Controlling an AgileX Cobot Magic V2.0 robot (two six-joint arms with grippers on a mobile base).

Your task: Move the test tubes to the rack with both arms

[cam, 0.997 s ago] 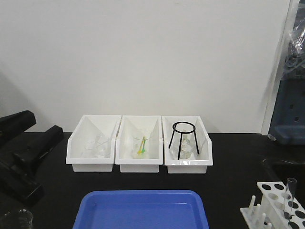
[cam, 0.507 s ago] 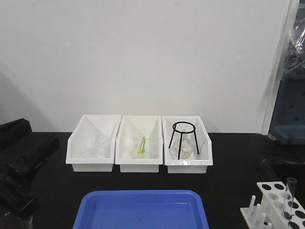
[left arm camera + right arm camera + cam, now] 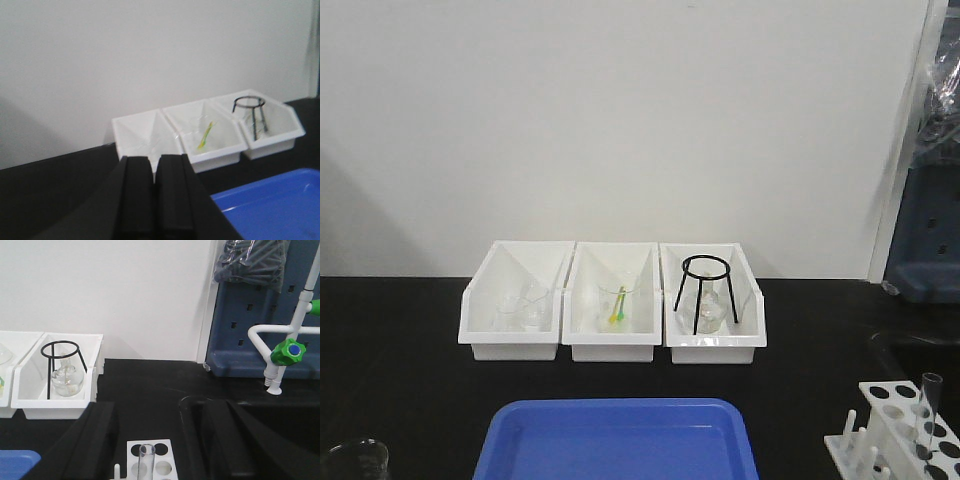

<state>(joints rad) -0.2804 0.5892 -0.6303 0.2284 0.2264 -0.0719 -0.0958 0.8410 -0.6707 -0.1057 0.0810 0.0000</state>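
The white rack (image 3: 905,420) stands at the front right of the black bench, with one clear test tube (image 3: 929,405) upright in it. In the right wrist view the rack (image 3: 161,466) and the tube (image 3: 146,459) lie low between the fingers of my right gripper (image 3: 159,411), which is open wide and empty. My left gripper (image 3: 154,167) is shut with nothing between its jaws and faces the white bins (image 3: 145,137). Neither arm shows in the front view.
Three white bins (image 3: 515,300) stand at the back; the right one holds a black tripod (image 3: 705,290) over a flask. A blue tray (image 3: 620,440) lies at the front middle, a glass beaker (image 3: 355,462) at the front left. A sink and a green-handled tap (image 3: 285,352) are at the right.
The left arm, seen at the left edge of the front view before, has drawn back to the left and out of that view. The rack and tube have not moved.
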